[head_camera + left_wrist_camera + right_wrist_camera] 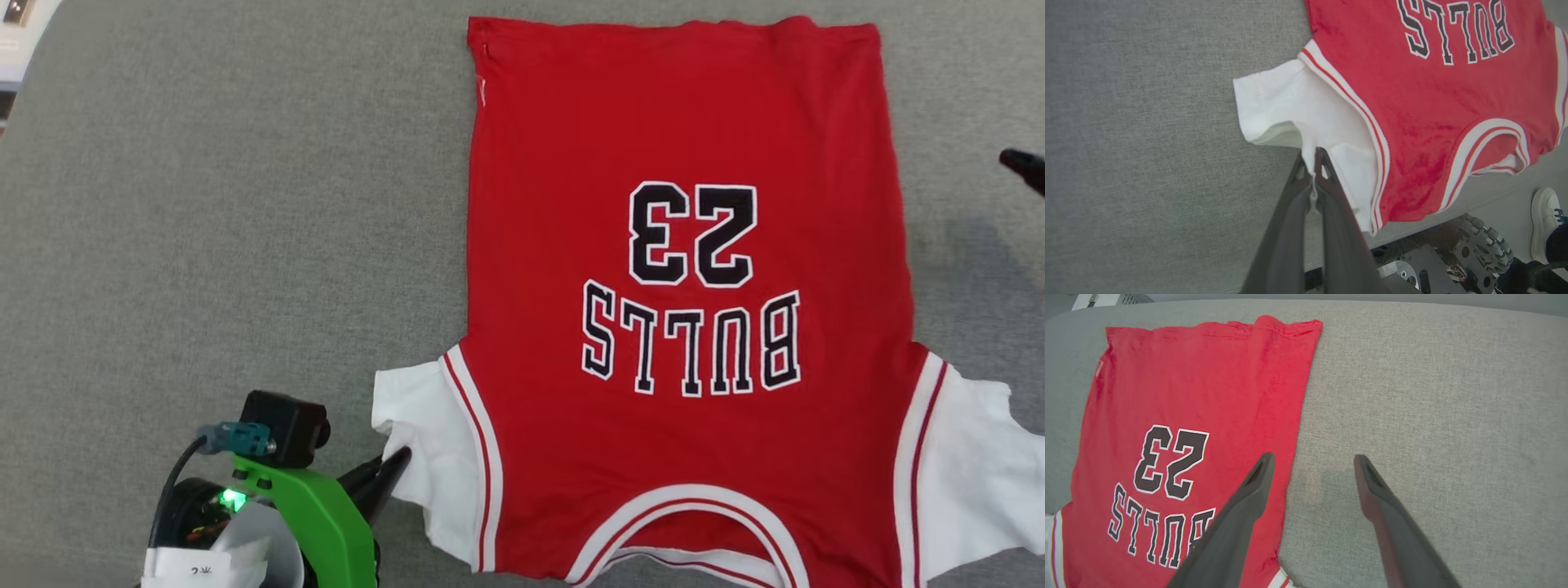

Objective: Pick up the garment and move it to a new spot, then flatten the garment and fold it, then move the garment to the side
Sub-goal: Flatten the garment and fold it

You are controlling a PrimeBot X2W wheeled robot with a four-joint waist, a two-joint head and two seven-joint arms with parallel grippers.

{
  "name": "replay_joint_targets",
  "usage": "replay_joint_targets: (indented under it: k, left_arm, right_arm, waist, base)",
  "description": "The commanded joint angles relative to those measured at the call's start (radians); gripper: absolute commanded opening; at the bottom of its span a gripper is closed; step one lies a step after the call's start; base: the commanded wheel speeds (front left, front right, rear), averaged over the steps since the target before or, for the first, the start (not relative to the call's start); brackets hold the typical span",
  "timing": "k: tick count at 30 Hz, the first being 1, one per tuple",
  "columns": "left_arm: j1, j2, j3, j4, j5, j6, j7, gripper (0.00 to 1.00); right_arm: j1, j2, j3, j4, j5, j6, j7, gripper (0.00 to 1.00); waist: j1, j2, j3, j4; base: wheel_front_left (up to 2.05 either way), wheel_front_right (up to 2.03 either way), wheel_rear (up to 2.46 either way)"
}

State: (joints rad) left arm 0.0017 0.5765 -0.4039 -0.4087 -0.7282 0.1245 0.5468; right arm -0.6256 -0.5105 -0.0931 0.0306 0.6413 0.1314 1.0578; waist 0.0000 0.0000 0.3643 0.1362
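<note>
Head view first: where does the red jersey T-shirt (686,449) lie?
— Spread flat, print side up, on the grey cloth-covered table (204,204). Its hem points away from the robot and its striped collar (694,523) toward it, so the black "BULLS 23" print (690,351) reads upside down.

Any creases?
— The red body is smooth apart from faint ripples at the hem. Both white sleeves stick out sideways. The left sleeve (1290,106) is rumpled, with one edge raised off the table.

Raised by what?
— The left gripper (1313,163). In the left wrist view its two dark fingers are pressed together with a strip of that sleeve's white cloth pinched between them.

And the right gripper (1313,465)?
— Its jaws stand wide apart and hold nothing. In the right wrist view it hangs above the jersey's right side edge, level with the number. One finger is over the red cloth, the other over bare table just beside it.

Anything beyond the jersey?
— A green bracket (314,506) with a small black camera sits just beside the left sleeve. Past the collar end, below the table's edge, are a treaded wheel (1486,249) and a person's white shoe (1545,216).
</note>
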Motion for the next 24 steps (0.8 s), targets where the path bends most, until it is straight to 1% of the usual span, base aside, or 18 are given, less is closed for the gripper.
replay_joint_targets:
  k: [1, 6, 13, 19, 24]
  left_arm:
    - [-0.020, -0.009, -0.008, 0.000, 0.009, -0.007, 0.000, 0.00]
    - [-0.057, -0.034, -0.036, 0.007, 0.026, -0.026, -0.016, 0.00]
    - [-0.097, -0.068, -0.067, 0.022, 0.039, -0.048, -0.037, 0.00]
    - [-0.121, -0.089, -0.084, 0.038, 0.045, -0.062, -0.052, 0.00]
    - [-0.130, -0.100, -0.092, 0.046, 0.047, -0.066, -0.063, 0.00]
  right_arm:
    - [-0.046, -0.013, 0.010, 0.034, -0.019, -0.001, 0.010, 1.00]
    - [-0.227, -0.044, 0.038, 0.170, -0.074, -0.001, 0.026, 1.00]
    - [-0.417, -0.080, 0.095, 0.319, -0.144, -0.001, 0.032, 1.00]
    - [-0.493, -0.098, 0.140, 0.409, -0.185, -0.001, 0.021, 1.00]
    - [-0.510, -0.108, 0.176, 0.464, -0.198, -0.001, 0.014, 1.00]
  waist:
    - [0.0000, 0.0000, 0.125, 0.106]
    - [0.0000, 0.0000, 0.190, 0.157]
    - [0.0000, 0.0000, 0.255, 0.213]
    - [0.0000, 0.0000, 0.281, 0.250]
    - [0.0000, 0.0000, 0.290, 0.267]
  base:
    - [0.00, 0.00, 0.00]
    - [0.00, 0.00, 0.00]
    - [0.00, 0.00, 0.00]
    - [0.00, 0.00, 0.00]
    - [0.00, 0.00, 0.00]
